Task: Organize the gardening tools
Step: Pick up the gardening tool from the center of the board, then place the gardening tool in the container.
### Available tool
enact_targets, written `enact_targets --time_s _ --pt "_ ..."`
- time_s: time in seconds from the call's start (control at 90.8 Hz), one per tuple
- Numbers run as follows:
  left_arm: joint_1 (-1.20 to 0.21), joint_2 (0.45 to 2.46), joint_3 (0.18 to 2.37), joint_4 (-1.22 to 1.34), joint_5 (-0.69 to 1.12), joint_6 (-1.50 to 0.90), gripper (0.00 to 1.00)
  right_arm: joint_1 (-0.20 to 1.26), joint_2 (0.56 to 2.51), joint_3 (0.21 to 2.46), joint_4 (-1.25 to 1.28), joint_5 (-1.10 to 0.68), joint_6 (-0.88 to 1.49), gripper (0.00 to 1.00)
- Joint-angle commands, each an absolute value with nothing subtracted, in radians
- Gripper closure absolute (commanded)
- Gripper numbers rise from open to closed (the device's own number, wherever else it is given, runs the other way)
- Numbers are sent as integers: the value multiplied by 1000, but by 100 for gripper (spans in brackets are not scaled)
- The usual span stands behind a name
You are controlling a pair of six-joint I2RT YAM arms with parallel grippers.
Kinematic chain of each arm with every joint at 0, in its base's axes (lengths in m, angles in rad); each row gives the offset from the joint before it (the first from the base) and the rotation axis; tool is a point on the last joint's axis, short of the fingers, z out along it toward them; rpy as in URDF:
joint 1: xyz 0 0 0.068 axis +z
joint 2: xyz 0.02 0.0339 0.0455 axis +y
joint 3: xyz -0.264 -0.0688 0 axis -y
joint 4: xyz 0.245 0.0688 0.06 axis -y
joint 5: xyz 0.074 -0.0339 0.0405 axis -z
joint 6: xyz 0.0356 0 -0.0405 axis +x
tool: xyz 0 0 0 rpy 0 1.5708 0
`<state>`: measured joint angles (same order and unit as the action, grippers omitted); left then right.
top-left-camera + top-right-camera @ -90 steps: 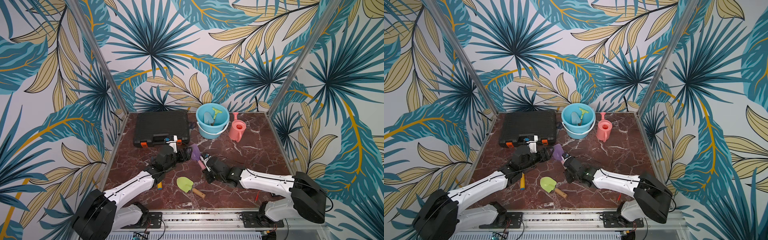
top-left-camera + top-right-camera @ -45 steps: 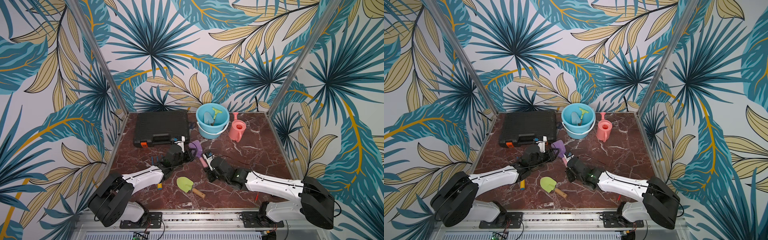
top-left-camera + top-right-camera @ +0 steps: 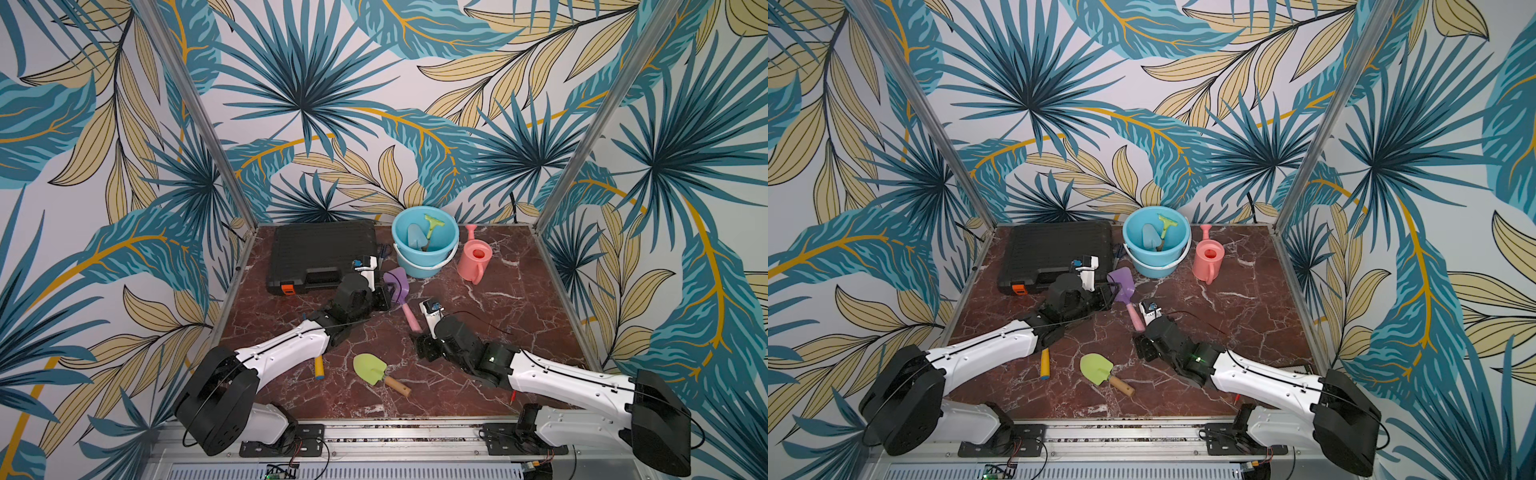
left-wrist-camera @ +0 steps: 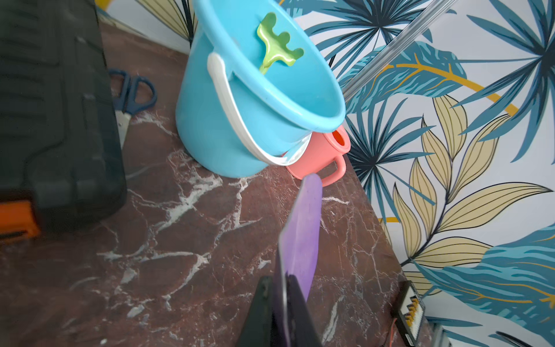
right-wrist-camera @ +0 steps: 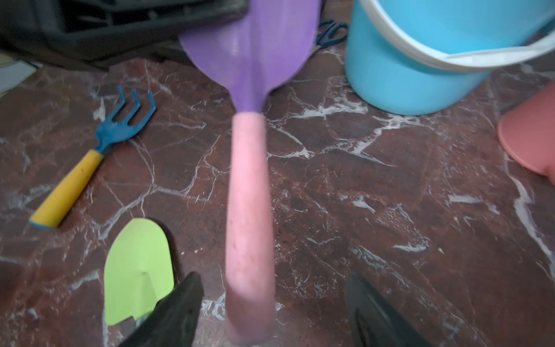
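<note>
A handover has just gone through: a second ago the right tool held the purple scoop by its pink handle while the left tool stood apart. Now the left tool is clamped on the edge of the scoop's purple blade, and the right tool's fingers stand wide apart on either side of the handle, no longer gripping it. The scoop sits mid-worktop, just in front of the black case and near the blue bucket, its handle slanting down toward the right tool; it looks lifted clear of the worktop. The bucket already holds the green rake and the light blue trowel, so the left arm probably carries the scoop there next, with a short reach. The thin pinch on the blade could let the handle swing. The pink watering can stands beside the bucket, while the green shovel and the blue fork still lie loose at the front.
</note>
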<state>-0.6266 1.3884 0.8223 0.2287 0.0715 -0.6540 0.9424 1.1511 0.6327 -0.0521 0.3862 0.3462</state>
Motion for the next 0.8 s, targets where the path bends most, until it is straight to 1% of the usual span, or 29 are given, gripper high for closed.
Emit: enact_targets --time_s 0.0,0.044,0.077,0.143,0.231,0.353,0.441,0.518,0.683,0.793 --pt "-621 1343 959 138 -19 -482 100 943 1094 595 -64 545 377 8" --pt "-622 1348 1007 128 -44 -435 100 943 1068 585 -68 587 389 2" --pt "-620 1356 1049 129 -63 -406 100 944 1051 578 -72 612 395 1" --pt "-609 1381 1130 136 -70 -367 100 944 1017 567 -81 654 407 1" --pt "-583 1435 1231 162 -48 -377 100 943 984 555 -89 708 424 0" --pt "-552 1531 1363 272 -26 -393 100 943 953 546 -93 723 425 1" --pt "-547 1643 1465 355 -39 -349 100 944 948 547 -94 720 421 1" --pt "-544 1745 1588 371 -37 -289 100 943 949 549 -94 713 421 1" --pt "-533 1989 1859 339 37 -142 100 943 956 551 -91 700 416 1" --pt "-531 2113 1940 382 98 -32 100 944 957 551 -90 700 417 0"
